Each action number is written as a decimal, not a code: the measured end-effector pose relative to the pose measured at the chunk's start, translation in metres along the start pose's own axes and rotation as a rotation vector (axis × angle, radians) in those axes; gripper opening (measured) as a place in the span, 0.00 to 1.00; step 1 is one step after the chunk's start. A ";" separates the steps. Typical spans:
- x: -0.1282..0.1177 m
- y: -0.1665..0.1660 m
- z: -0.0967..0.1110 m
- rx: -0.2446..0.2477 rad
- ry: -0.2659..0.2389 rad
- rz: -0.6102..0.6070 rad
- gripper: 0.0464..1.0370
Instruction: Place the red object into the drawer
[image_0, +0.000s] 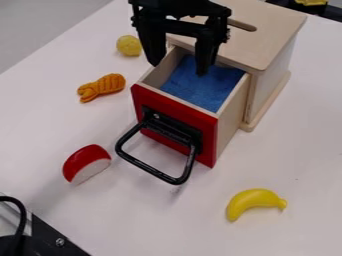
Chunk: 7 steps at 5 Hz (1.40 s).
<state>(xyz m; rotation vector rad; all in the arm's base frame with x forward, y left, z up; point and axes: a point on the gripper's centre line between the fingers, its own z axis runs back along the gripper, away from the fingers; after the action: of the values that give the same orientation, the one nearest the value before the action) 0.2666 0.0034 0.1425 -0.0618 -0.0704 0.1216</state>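
Note:
The black gripper (179, 62) hangs over the pulled-out drawer, its two fingers apart with nothing between them. One finger is above the drawer's left side and the other above the blue lining (204, 85) inside. The drawer (175, 125) has a red front with a black loop handle and sticks out of a light wooden box (267, 40). A red object (85, 162) with a white cut face lies on the table, left of the handle and apart from the drawer.
An orange toy (101, 87) and a yellow ball (129, 45) lie left of the drawer. A yellow banana (255, 203) rests at the lower right of the white table (294, 160). Black hardware (50, 240) with a cable stands in the lower left corner.

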 end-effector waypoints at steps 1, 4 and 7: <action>-0.004 0.000 -0.007 0.002 0.028 0.000 0.96; -0.026 0.040 -0.002 0.121 -0.002 0.005 0.96; -0.073 0.102 -0.014 0.117 -0.028 -0.117 0.96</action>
<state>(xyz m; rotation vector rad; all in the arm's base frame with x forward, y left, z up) 0.1834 0.0952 0.1168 0.0612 -0.0946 0.0098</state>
